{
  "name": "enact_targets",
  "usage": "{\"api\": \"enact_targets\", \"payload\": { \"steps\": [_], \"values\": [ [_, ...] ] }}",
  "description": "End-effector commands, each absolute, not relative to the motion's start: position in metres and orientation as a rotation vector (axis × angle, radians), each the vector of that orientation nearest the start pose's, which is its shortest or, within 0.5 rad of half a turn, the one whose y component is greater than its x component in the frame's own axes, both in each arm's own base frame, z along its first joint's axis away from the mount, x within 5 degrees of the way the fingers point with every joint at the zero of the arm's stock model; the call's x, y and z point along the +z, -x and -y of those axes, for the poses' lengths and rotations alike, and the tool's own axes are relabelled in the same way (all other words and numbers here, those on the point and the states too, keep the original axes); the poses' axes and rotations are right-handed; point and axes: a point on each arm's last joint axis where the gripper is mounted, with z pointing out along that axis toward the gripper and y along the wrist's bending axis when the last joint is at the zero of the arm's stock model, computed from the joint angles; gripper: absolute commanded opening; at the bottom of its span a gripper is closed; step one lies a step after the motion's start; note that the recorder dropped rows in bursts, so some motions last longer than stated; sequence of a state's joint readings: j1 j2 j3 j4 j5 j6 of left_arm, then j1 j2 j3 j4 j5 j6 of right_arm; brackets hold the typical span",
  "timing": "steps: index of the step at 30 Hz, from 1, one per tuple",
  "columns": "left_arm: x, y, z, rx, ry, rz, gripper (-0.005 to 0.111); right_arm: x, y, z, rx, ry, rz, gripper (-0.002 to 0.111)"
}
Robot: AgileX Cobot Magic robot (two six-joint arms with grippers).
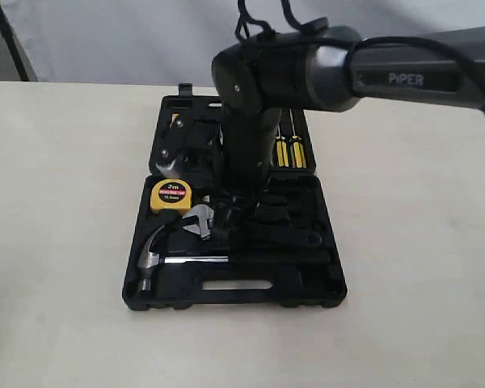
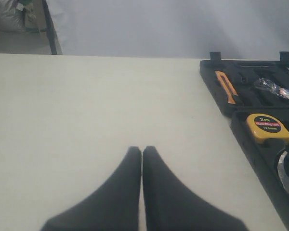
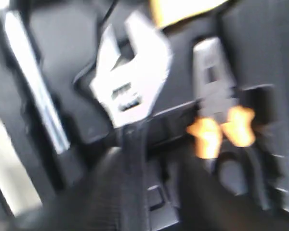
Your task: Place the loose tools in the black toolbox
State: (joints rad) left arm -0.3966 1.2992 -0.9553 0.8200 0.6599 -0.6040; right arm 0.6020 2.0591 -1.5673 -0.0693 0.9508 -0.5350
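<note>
Several tools are lying in the black toolbox [image 1: 307,291], toward the far edge of the surface [image 1: 65,210]: hammer [image 1: 156,255] nearest, wrench [image 1: 200,220] behind. Right gripper [image 3: 144,166] is straddling the wrench handle, its grip untellable through blur; probably closing on it, with a grasp next. Left gripper [image 2: 142,158] is idling, fingers together.

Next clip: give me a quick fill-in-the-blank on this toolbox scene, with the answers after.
1. The tape measure in the black toolbox is ___ in colour.
2. The left pincer is shut over the bare ___.
3. The pliers beside the adjustable wrench have ___ handles.
4. The arm reaching over the toolbox is the ___ one.
Missing words: yellow; table; orange; right.
</note>
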Motion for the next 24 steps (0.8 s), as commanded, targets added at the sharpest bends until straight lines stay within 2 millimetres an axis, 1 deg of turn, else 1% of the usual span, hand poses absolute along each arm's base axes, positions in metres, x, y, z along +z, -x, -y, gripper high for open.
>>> {"api": "enact_targets", "payload": {
  "steps": [1,3,6,9,11,13,16,20,22,24],
  "values": [
    [0.307,-0.263,0.066,0.348,-0.306,-2.223,0.001,0.2,-0.355,-0.236,-0.049,1.406,-2.49,0.0],
    [0.307,-0.263,0.066,0.348,-0.306,-2.223,0.001,0.188,-0.356,-0.238,-0.028,1.359,-2.548,0.0],
    [0.307,-0.263,0.066,0.348,-0.306,-2.223,0.001,0.157,-0.359,-0.241,-0.021,1.324,-2.642,0.0],
    [0.307,-0.263,0.066,0.348,-0.306,-2.223,0.001,0.124,-0.36,-0.241,-0.038,1.35,-2.721,0.0],
    [0.307,-0.263,0.066,0.348,-0.306,-2.223,0.001,0.116,-0.359,-0.24,-0.044,1.361,-2.743,0.0],
    [0.307,-0.263,0.066,0.348,-0.306,-2.223,0.001,0.117,-0.359,-0.241,-0.045,1.368,-2.736,0.0],
    [0.307,-0.263,0.066,0.348,-0.306,-2.223,0.001,0.138,-0.363,-0.244,-0.035,1.342,-2.684,0.0],
    [0.307,-0.263,0.066,0.348,-0.306,-2.223,0.001,0.185,-0.367,-0.245,-0.009,1.253,-2.61,0.0],
    [0.307,-0.263,0.066,0.348,-0.306,-2.223,0.001,0.21,-0.363,-0.243,0.009,1.178,-2.591,0.0],
    [0.307,-0.263,0.066,0.348,-0.306,-2.223,0.001,0.232,-0.356,-0.237,0.037,1.054,-2.634,0.0]
  ]
}}
